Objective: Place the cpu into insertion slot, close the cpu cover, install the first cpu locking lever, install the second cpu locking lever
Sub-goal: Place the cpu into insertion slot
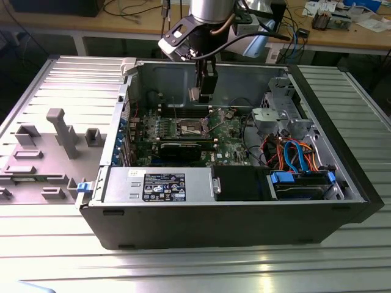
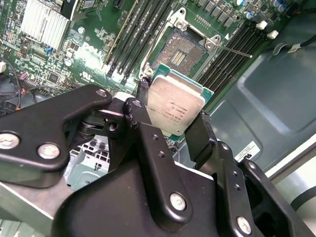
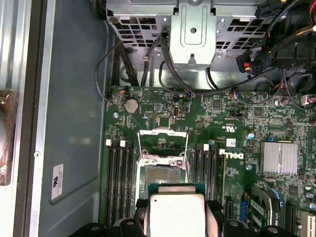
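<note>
The cpu (image 2: pixel 175 106), a small flat square chip with a silvery metal top and green edge, is clamped by two opposite sides in the black metal gripper (image 2: pixel 172 112), whose fingers are closed onto it. It hangs tilted above the green motherboard (image 3: pixel 237 128), just short of the insertion slot (image 3: pixel 162 175), a dark square socket with a silver rim. The silvery frame cpu cover (image 3: pixel 163 132) stands open. Long black memory slots (image 3: pixel 121 182) flank the socket on both sides.
</note>
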Robot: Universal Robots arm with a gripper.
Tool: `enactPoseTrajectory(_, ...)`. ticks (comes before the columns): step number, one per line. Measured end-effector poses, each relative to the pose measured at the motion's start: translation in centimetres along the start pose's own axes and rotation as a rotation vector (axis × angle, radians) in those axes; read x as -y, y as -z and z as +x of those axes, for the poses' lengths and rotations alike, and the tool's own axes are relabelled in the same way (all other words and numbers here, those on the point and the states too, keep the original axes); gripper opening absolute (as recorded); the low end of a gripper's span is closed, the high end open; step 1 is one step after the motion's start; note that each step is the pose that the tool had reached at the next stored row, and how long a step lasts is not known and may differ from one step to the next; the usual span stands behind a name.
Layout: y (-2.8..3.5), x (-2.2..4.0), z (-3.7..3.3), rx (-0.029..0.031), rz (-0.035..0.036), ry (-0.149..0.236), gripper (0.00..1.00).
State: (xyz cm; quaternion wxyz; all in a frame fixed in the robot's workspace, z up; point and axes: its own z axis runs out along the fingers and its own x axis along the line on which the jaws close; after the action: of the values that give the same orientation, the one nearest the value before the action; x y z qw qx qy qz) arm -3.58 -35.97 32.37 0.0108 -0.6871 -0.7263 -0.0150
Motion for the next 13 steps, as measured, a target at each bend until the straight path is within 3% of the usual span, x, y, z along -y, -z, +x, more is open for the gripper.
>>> enactPoseTrajectory(3,-0.31,0.05,-0.01,0.0001,-0.0011,-0.031,0.55)
enactPoseTrajectory(13,-1.59,0.15,-0.05,0.0003,-0.0037,-0.033,0.55)
